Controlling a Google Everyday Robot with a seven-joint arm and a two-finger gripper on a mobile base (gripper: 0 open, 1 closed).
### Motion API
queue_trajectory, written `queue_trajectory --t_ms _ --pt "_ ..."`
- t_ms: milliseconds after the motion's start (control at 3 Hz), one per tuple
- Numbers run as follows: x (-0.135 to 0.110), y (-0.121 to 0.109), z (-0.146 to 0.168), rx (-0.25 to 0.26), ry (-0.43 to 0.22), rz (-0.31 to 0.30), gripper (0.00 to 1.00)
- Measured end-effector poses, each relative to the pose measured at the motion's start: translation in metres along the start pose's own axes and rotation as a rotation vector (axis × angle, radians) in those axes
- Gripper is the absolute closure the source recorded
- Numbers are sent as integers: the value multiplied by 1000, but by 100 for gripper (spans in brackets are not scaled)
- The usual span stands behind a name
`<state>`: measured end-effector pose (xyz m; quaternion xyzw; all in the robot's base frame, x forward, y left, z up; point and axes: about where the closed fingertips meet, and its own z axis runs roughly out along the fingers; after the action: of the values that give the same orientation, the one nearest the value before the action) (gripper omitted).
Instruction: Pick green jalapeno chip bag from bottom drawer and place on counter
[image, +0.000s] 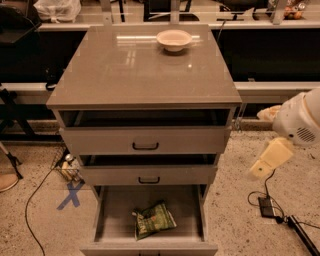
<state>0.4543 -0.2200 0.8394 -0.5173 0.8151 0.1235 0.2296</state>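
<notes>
The green jalapeno chip bag (154, 220) lies on the floor of the open bottom drawer (117, 205), near its front. The gripper (269, 159) hangs well to the right of that drawer; it stands fully open. It should probably descend from above, clear of the middle drawer (149, 175).

The table (135, 75) is a glossy grey-brown slab, and its top reflects light near the back edge. One pale bowl (174, 39) sits upright on it, close to the back edge and a little right of centre. Below, the speckled floor (235, 210) carries the cabinet (145, 140). A blue tape cross (70, 195) lies on the floor just left of the cabinet, with a thin dark cable (30, 210) curving past it. On the right lies a small black box (266, 206) with a looped cord. My jaws hang right of the cabinet, above that box, apart from the table.
</notes>
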Motion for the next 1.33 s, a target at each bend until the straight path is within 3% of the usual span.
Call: queue_trajectory --t_ms 333,667,1000,1333 --pt "13 9 67 -29 -35 72 0" --pt "13 9 68 -29 -35 73 0" --pt "32 9 97 -15 -9 117 0" --pt "69 12 151 -13 -20 195 0"
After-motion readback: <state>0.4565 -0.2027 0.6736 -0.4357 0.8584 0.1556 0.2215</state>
